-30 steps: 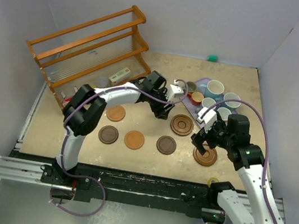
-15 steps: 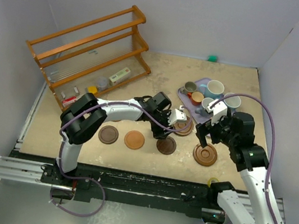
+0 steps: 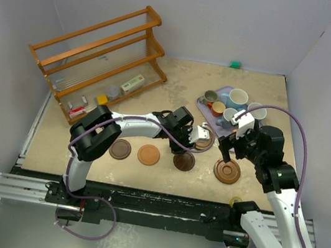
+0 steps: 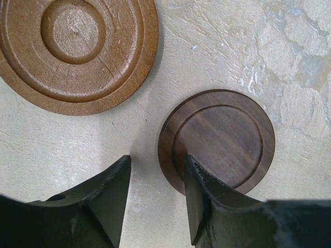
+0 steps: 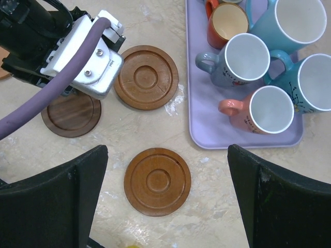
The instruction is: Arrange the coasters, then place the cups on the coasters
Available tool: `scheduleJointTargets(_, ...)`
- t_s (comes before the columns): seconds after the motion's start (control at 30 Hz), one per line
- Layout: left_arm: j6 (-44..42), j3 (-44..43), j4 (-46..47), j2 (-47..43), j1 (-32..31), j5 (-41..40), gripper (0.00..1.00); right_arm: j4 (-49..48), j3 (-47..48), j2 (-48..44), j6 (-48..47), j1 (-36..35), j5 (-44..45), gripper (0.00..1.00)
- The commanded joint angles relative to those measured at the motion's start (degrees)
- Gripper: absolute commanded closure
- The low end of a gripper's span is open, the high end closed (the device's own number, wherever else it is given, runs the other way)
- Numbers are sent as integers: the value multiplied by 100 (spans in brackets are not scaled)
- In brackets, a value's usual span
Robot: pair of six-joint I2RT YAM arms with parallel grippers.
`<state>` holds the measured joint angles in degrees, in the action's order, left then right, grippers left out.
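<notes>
On the table lies a front row of coasters: dark brown (image 3: 120, 149), tan-orange (image 3: 148, 154), dark brown (image 3: 183, 161) and a grooved reddish-brown one (image 3: 227, 171). Another grooved coaster (image 3: 203, 140) lies behind, partly under my left wrist. My left gripper (image 4: 158, 160) is open, low over the dark brown coaster (image 4: 222, 139); one fingertip is over its left rim, the other over bare table. My right gripper (image 5: 166, 150) hangs wide open above the reddish-brown coaster (image 5: 158, 181). Several cups, orange (image 5: 226, 23), grey-blue (image 5: 243, 59), pink (image 5: 264, 111) and light blue (image 5: 289, 20), stand on the lavender tray (image 5: 207, 129).
A wooden rack (image 3: 101, 51) with small items at its foot stands at the back left. A small green thing (image 3: 235, 64) lies by the back wall. White walls close in the table on the left, back and right.
My left gripper has swung from near the tray forward to the dark brown coaster, and its jaws have narrowed a little. My right gripper has shifted slightly back over the reddish-brown coaster.
</notes>
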<state>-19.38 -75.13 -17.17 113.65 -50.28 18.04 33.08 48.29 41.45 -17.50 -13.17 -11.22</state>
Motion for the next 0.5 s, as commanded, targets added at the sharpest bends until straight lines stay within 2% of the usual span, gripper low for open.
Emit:
scheduleJointTargets(0.0, -333, -12, -232, 137, 13, -437, 60, -186, -8, -94, 33, -3, 88, 0)
scheduleJointTargets(0.27, -331, 251, -171, 7, 483, -732, 71, -181, -6, -98, 15, -9, 76, 0)
scheduleJointTargets(0.47, -346, 535, -42, -154, 953, -966, 75, -184, -38, -157, 4, -5, 76, 0)
